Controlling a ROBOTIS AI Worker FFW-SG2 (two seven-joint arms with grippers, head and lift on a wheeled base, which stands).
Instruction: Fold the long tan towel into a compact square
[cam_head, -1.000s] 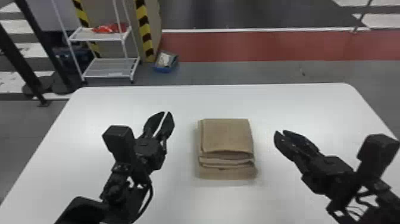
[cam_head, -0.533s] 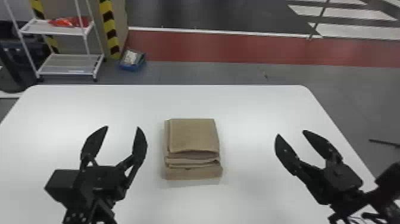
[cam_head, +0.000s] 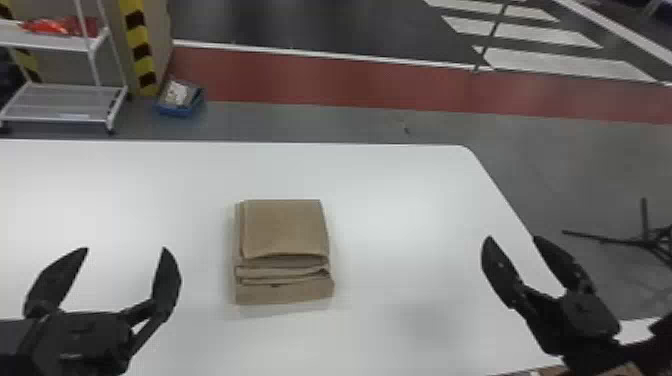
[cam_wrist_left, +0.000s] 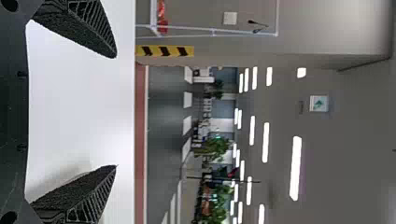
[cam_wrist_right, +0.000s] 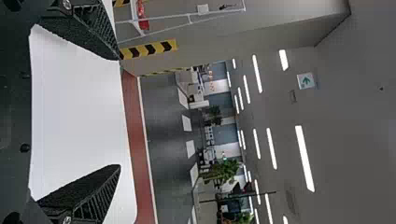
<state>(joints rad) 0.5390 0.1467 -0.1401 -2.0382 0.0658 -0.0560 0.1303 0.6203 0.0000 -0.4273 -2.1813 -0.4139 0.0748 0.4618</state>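
Tan towel (cam_head: 285, 230) lies between left gripper (cam_head: 126, 248) and right gripper (cam_head: 513, 237); touching neither.

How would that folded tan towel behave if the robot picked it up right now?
The towel would probably be soft and floppy, since its layers sag and buckle at the near edge. Lifted by the top layer alone, it would likely unfold, as nothing visible ties the stack. Lying flat and low, it seems unlikely to roll or tip if pushed.

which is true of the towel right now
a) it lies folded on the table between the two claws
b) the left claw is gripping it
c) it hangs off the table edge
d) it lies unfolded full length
a, the towel sits in stacked layers on the white table, with an open claw off to each side
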